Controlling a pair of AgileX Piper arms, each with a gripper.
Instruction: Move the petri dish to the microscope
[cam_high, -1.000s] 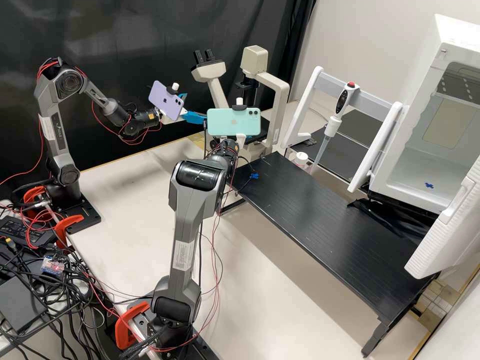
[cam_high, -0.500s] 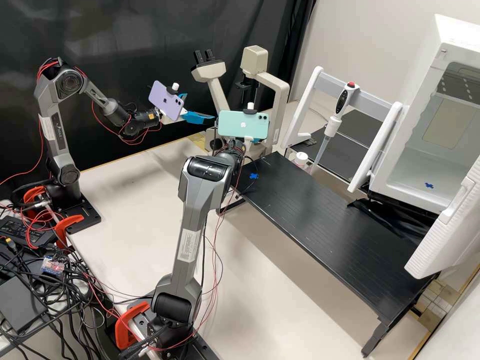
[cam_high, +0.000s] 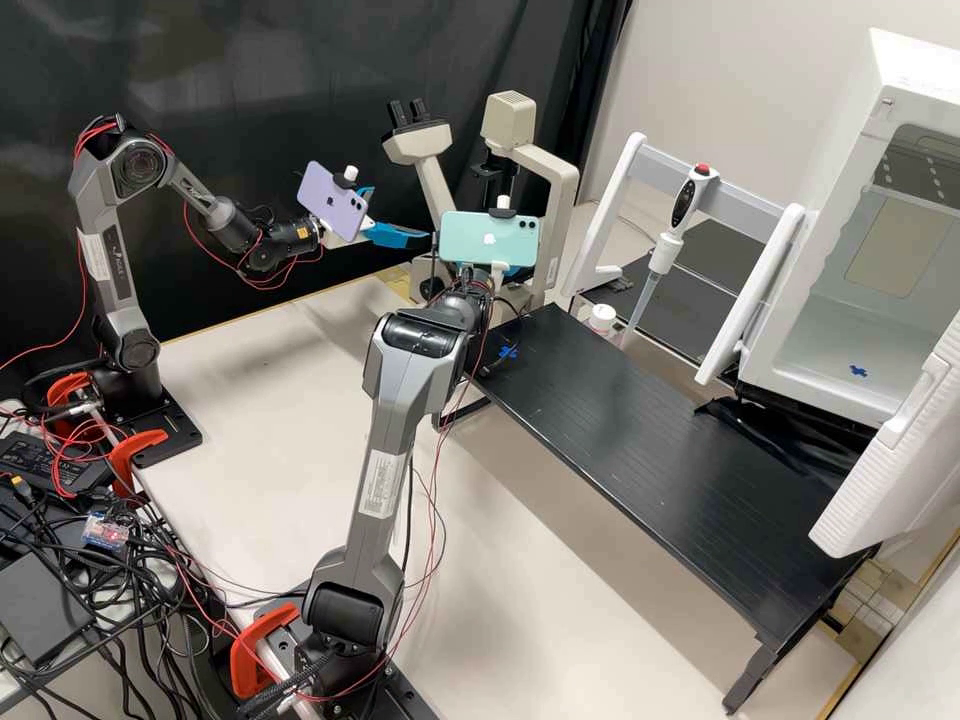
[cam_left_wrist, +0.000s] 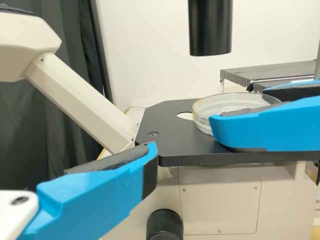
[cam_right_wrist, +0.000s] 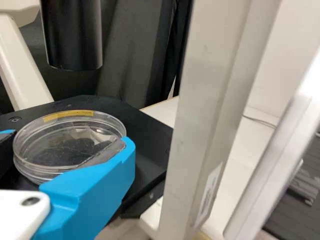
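Note:
In the high view the right gripper (cam_high: 520, 272), partly behind its green phone, is at the beige microscope (cam_high: 555, 215). The left gripper (cam_high: 400, 212) stands open to the left of the microscope. The left wrist view shows the left gripper (cam_left_wrist: 72, 150) with nothing at its visible finger; across the black stage (cam_left_wrist: 170, 142), the clear petri dish (cam_left_wrist: 217, 102) is between the other gripper's fingers. In the right wrist view the right gripper (cam_right_wrist: 70, 140) is shut on the petri dish (cam_right_wrist: 55, 145), level over the stage (cam_right_wrist: 142, 125). Whether dish and stage touch, I cannot tell.
The microscope's black cylinder (cam_right_wrist: 72, 35) hangs above the stage, and its beige column (cam_right_wrist: 205, 115) rises close beside the right gripper. A black raised shelf (cam_high: 640, 430), a pipette (cam_high: 665, 240) on a white stand and an open white cabinet (cam_high: 850, 330) are farther right.
The right arm has swung to the right in the high view, mostly between the two earlier frames, with only a slight shift since. The left arm has stayed about where it was.

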